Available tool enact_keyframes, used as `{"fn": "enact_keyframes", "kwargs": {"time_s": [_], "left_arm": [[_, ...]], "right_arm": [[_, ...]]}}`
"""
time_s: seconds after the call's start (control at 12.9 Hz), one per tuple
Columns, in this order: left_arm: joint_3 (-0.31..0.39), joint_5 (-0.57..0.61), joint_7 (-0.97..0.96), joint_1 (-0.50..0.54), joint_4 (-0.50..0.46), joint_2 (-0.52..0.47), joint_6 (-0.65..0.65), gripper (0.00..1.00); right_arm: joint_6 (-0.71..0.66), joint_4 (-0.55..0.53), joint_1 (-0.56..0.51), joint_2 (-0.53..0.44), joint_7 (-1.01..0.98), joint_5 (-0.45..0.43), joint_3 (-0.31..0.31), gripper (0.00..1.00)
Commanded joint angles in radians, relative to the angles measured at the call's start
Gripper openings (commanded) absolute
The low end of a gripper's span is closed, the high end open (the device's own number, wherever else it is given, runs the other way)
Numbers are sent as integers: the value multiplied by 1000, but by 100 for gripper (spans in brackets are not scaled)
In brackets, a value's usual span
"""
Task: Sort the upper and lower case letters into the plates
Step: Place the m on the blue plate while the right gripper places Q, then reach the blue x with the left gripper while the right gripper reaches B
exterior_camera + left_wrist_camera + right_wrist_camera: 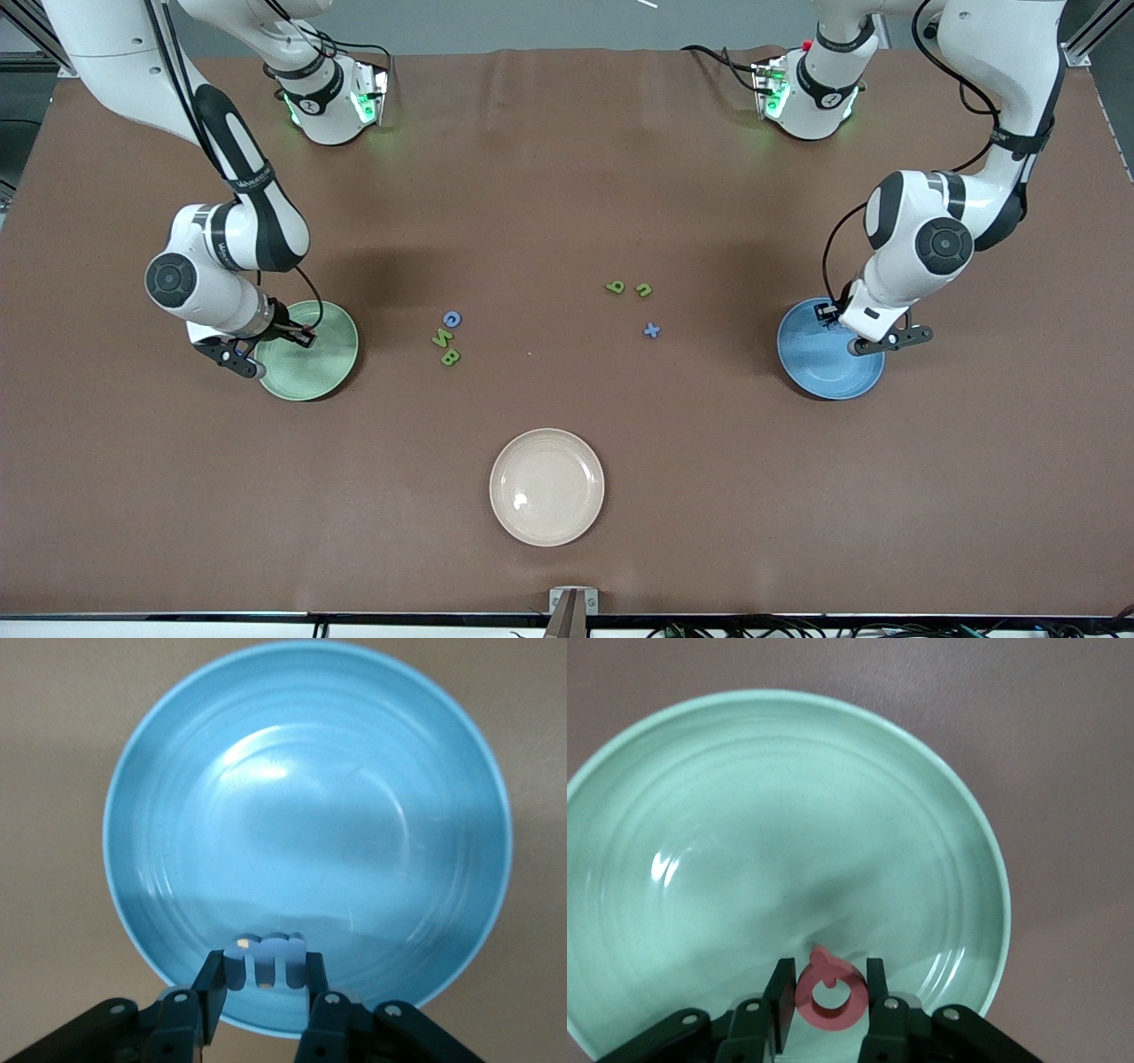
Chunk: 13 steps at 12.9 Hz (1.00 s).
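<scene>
- Left gripper closed on the blue m, pinched across its outer legs, hanging over the blue plate at the left arm's end of the table.
- Right gripper closed on the red Q, pinched across the ring's sides, hanging over the mint green plate at the right arm's end of the table.
- Both plates bare inside; neither letter released yet.
- Still loose on the brown table, between the 2 plates: blue O, green N and green B in a tight cluster toward the right arm's end; 2 green lowercase letters side by side and the blue x toward the left arm's end.
- Cream plate nearest the front camera, bare, not part of the sort.
- Handling, judged by look: chunky little pieces, likely light and fairly stiff, flat-sided, not fragile; probably prone to skidding or tipping on the cloth if nudged.
- Best hold: across 2 flat parallel sides, fingers low and centred; for O, N and B, approach from the cluster's outer edge to avoid knocking the neighbours.
</scene>
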Motion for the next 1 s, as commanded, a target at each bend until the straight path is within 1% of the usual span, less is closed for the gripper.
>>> {"fn": "enact_keyframes", "kwargs": {"time_s": [0.0, 0.08, 0.15, 0.31, 0.46, 0.54, 0.62, 0.77, 0.85, 0.93], "left_arm": [[-6, 24, 11, 9, -43, 14, 80, 23], [-6, 24, 11, 11, -49, 24, 97, 23], [-7, 25, 11, 26, -54, 32, 119, 24], [-7, 28, 12, 31, -57, 49, 152, 24], [-7, 28, 12, 31, -59, 50, 156, 27], [-7, 28, 12, 31, -59, 50, 156, 36], [-7, 28, 14, 31, -57, 47, 156, 55], [-9, 28, 9, 29, -48, 26, 151, 78], [-10, 28, 6, 23, -27, 9, 137, 88], [-19, 28, 5, 22, -1, 1, 105, 95]], "right_arm": [[7, -15, -7, -2, -16, 15, 13, 34], [5, -12, -5, -2, -15, 18, 13, 86], [1, -6, -5, -3, -15, 23, 13, 100], [-28, 17, -1, -9, -8, 24, 15, 100], [-146, 96, 38, -14, 19, 26, 15, 100], [-232, 171, 77, -12, 75, 26, 13, 100], [-277, 224, 119, -9, 114, 26, 13, 100], [-269, 273, 212, 6, 117, 37, 15, 100], [-254, 299, 248, 33, 110, 50, 13, 100], [-239, 319, 280, 58, 104, 52, 13, 100]]}}
